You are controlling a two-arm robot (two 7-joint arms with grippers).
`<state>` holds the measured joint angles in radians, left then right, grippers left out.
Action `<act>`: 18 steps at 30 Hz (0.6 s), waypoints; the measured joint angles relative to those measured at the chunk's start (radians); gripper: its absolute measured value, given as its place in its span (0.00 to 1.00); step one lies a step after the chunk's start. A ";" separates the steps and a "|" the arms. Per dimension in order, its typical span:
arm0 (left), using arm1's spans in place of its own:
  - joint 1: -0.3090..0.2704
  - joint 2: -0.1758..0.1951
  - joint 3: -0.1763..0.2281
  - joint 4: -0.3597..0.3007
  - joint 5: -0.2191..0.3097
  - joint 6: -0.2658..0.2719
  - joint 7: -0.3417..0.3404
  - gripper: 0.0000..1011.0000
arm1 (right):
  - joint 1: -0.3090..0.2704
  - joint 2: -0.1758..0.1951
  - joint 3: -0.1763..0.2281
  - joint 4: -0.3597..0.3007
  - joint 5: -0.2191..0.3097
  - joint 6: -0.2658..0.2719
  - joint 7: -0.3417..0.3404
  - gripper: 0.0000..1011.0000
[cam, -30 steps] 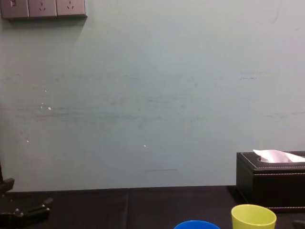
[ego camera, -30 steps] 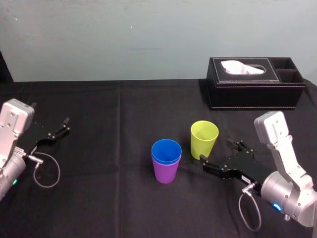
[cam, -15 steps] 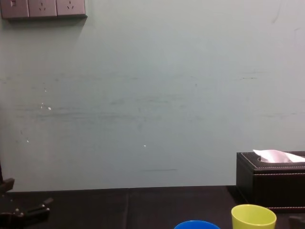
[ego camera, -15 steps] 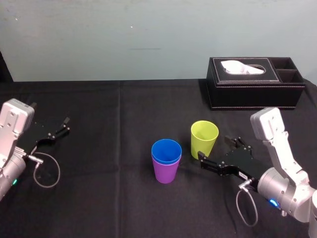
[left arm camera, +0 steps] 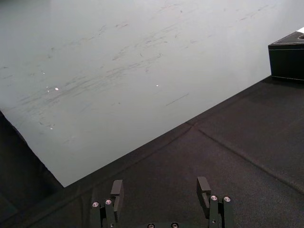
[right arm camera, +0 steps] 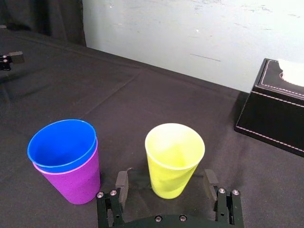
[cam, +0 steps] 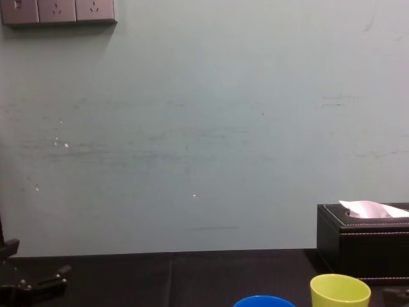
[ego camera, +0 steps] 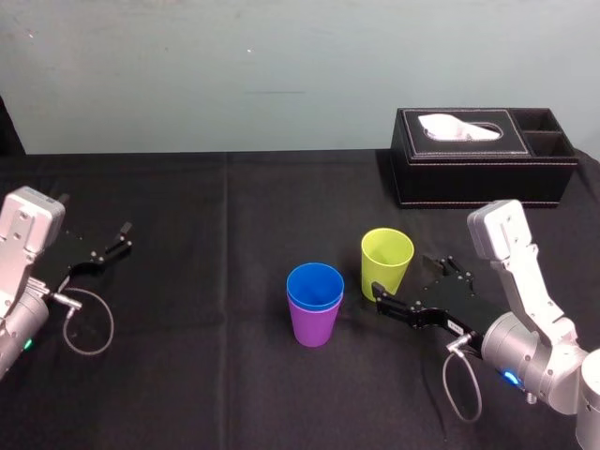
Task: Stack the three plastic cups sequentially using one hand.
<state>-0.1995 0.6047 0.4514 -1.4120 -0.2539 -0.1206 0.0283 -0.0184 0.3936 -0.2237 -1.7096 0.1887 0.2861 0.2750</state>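
I couldn't read the small white label on the black right gripper. Its fingers stood wide apart on either side of the lime yellow-green plastic cup, apparently not touching it, with the grey-white arm reaching in low from that cup's right. The blue plastic cup sat nested in the purple plastic cup, just left of the lime cup. The left gripper rested open, far to its left.

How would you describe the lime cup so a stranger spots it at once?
Find the tissue box at the far right of the table. Nearer the robot stands the lime cup, between the open fingers of the right gripper. Its neighbours, the blue cup nested in the purple cup, are stacked; it stands alone.
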 joint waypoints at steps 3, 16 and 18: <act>0.000 0.000 0.000 0.000 0.000 0.000 0.000 1.00 | 0.005 -0.004 0.001 0.005 -0.002 0.003 0.000 0.99; 0.000 0.000 0.000 0.000 0.000 0.000 0.000 1.00 | 0.041 -0.024 -0.008 0.045 -0.007 0.010 0.004 0.99; 0.000 0.000 0.000 0.000 0.000 0.000 0.000 1.00 | 0.046 -0.026 -0.009 0.050 -0.007 0.010 0.005 0.99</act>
<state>-0.1995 0.6047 0.4514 -1.4120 -0.2539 -0.1205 0.0283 0.0273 0.3675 -0.2329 -1.6598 0.1822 0.2964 0.2804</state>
